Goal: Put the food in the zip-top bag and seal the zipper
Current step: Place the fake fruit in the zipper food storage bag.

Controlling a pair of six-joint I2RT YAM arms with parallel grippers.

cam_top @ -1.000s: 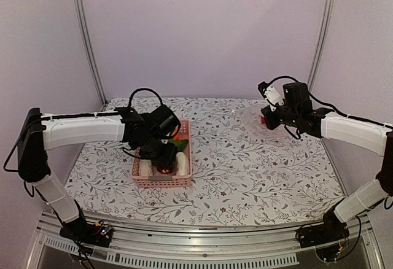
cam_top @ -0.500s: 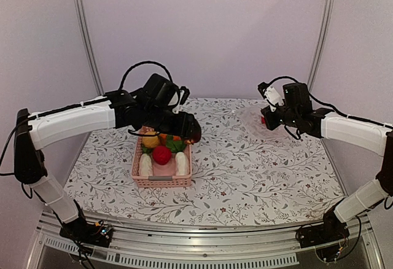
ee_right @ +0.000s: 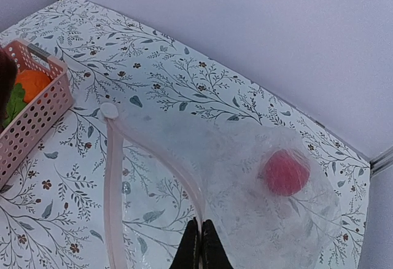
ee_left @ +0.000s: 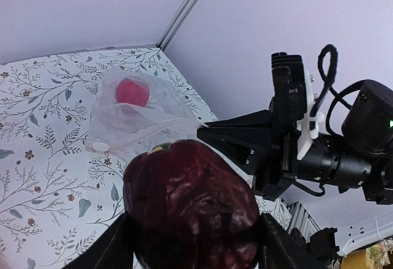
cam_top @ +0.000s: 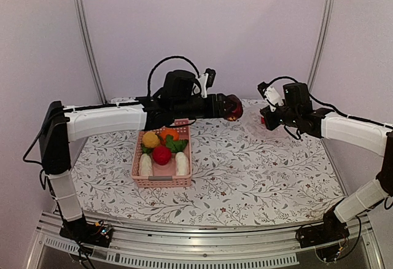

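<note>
My left gripper (cam_top: 232,107) is shut on a dark maroon toy fruit (ee_left: 190,201) and holds it in the air, just left of the zip-top bag (ee_left: 132,115). The clear bag lies at the back right of the table with a red piece (ee_right: 284,172) inside it. My right gripper (ee_right: 201,244) is shut on the upper strip of the pinkish zipper (ee_right: 166,155) and holds the mouth open toward the left. The pink basket (cam_top: 161,181) holds yellow (cam_top: 150,139), orange (cam_top: 169,134) and red (cam_top: 161,155) pieces and two white oblong ones (cam_top: 145,165).
The basket stands at the table's left middle; its corner shows in the right wrist view (ee_right: 37,112). The floral cloth (cam_top: 245,171) covers the table. Metal frame posts stand at both back corners. My right arm shows to the right of the bag in the left wrist view (ee_left: 307,152).
My left arm has lifted out of the basket with the maroon piece and swung right, toward the bag. The right gripper has held still on the zipper.
</note>
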